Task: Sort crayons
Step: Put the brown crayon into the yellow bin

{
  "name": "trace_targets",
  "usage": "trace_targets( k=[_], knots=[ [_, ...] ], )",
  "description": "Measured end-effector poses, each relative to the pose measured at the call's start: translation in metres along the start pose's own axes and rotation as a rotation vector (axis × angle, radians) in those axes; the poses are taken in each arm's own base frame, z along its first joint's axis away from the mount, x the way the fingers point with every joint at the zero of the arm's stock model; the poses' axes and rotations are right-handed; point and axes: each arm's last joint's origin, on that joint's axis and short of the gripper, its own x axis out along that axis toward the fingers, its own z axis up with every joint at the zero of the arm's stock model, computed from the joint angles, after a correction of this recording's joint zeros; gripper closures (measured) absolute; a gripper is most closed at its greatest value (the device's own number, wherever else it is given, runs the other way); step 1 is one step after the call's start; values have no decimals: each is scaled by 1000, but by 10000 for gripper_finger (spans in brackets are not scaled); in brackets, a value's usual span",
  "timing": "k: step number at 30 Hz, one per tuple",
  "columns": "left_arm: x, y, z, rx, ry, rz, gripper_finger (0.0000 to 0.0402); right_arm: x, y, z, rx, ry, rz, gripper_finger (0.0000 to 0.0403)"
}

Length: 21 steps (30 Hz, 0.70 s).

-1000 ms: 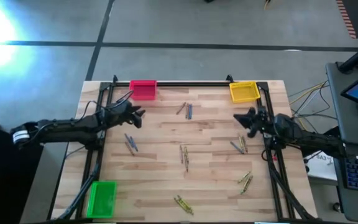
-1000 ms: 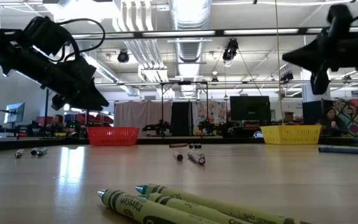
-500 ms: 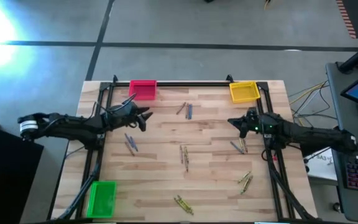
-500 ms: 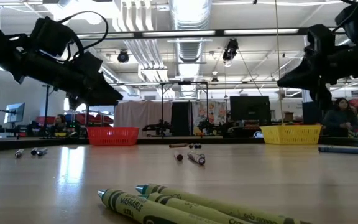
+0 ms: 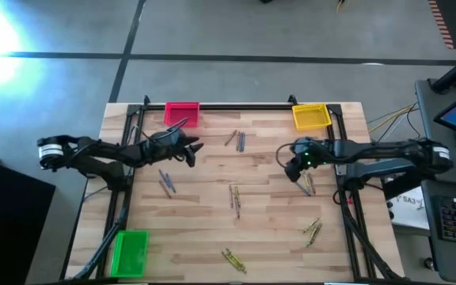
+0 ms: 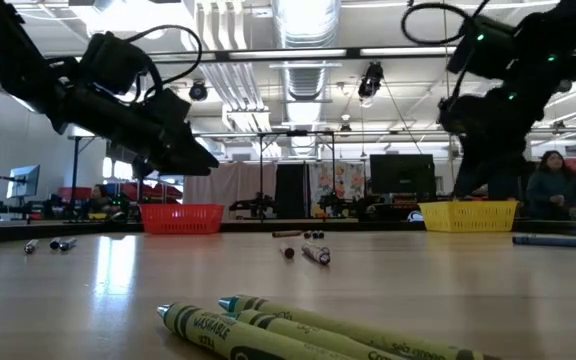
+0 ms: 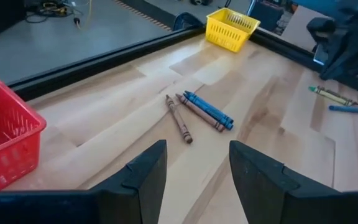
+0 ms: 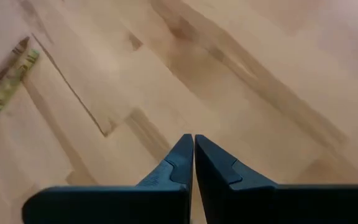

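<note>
Crayons lie flat on the wooden table in small groups: brownish-red and blue ones at the far middle (image 5: pixel 236 141) (image 7: pixel 199 112), blue ones at the left (image 5: pixel 165 182), a mixed group in the centre (image 5: pixel 234 198), and others at the right (image 5: pixel 305 185) (image 5: pixel 313 229) and near edge (image 5: pixel 233 260) (image 6: pixel 298 330). My left gripper (image 5: pixel 196 148) (image 7: pixel 194 168) is open and empty above the table, left of the far-middle group. My right gripper (image 5: pixel 288 164) (image 8: pixel 193 152) is shut and empty, pointing down over bare wood left of the right group.
A pink bin (image 5: pixel 182 113) and a yellow bin (image 5: pixel 310 116) stand at the far edge, and a green bin (image 5: pixel 129 252) at the near left corner. A black frame rail (image 5: pixel 236 106) runs along the far edge. A person (image 6: pixel 553 190) stands in the room behind.
My left gripper has gone toward the table's right, nearer the far-middle crayons. My right gripper has gone toward the table's left and a little nearer, and has tipped to point down at the table. No crayon has moved.
</note>
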Motion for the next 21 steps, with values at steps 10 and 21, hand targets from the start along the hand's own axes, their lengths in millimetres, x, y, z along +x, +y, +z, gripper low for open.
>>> trace_targets(
  k=[10,21],
  knots=[
    [-32,2,9,4,-102,-26,263,30,17,17,-75,129,-79,394],
    [-67,7,10,27,-161,-44,281,10,39,0,-1,30,-53,394]
  ],
)
